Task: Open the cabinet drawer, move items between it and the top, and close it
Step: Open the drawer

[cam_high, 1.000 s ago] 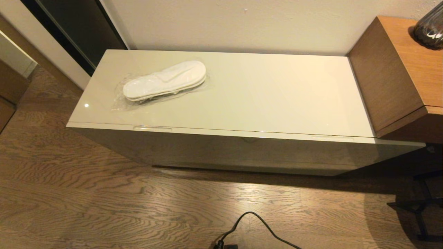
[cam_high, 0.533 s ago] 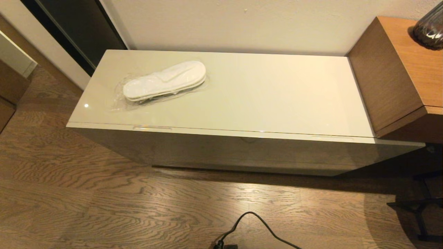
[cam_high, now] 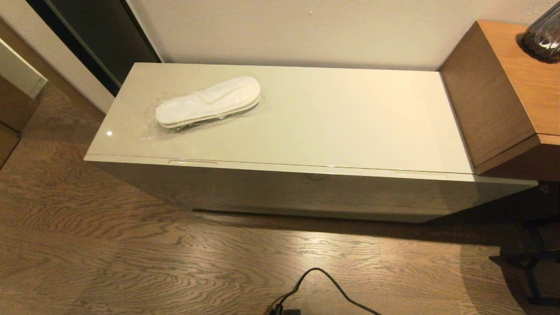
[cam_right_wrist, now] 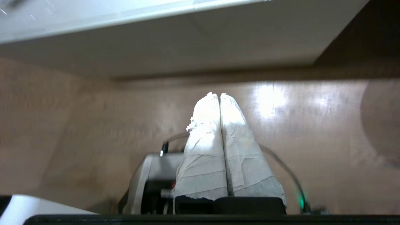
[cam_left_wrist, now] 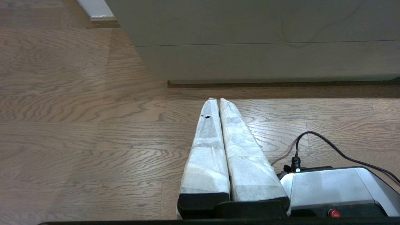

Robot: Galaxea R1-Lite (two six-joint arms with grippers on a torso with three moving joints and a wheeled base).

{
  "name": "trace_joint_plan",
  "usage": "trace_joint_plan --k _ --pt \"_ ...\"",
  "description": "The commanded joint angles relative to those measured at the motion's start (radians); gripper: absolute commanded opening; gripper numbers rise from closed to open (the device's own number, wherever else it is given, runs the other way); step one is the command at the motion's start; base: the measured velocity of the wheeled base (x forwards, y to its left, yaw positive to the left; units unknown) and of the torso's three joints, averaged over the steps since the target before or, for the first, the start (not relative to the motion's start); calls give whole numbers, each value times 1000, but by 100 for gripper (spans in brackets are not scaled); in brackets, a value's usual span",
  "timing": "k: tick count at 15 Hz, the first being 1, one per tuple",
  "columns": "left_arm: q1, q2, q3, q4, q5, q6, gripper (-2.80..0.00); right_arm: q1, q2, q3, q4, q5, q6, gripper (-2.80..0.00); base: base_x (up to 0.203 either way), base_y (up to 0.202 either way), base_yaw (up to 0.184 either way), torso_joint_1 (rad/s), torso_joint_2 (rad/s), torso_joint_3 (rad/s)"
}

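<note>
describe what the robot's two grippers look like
Left gripper: two long tapering fingers wrapped in white paper-like tape, one with a small black mark, on a black base. Right gripper: same white-wrapped fingers, tape frayed along one edge, black base.

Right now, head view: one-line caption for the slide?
Wrapped slippers lie on the left of the cabinet top; drawer shut, neither arm in view.

Warm dim light, glare on the top [cam_high: 306,118], right wrist view seemingly motion-blurred.
</note>
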State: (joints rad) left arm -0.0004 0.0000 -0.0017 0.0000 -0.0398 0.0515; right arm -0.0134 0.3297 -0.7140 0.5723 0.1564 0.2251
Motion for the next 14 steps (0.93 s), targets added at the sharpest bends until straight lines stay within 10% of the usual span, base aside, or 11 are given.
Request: trace_joint_plan --k 1,7,14 --pt "-1 2 0 0 0 1 -280 0 196 -27 0 16 1 -280 0 0 0 0 0 0" --pt "0 2 0 0 0 1 -280 17 643 -227 -73 145 2 -280 0 0 0 0 0 0" --pt "0 2 0 0 0 1 -280 122 922 -288 -286 103 97 -280 0 0 0 0 0 0"
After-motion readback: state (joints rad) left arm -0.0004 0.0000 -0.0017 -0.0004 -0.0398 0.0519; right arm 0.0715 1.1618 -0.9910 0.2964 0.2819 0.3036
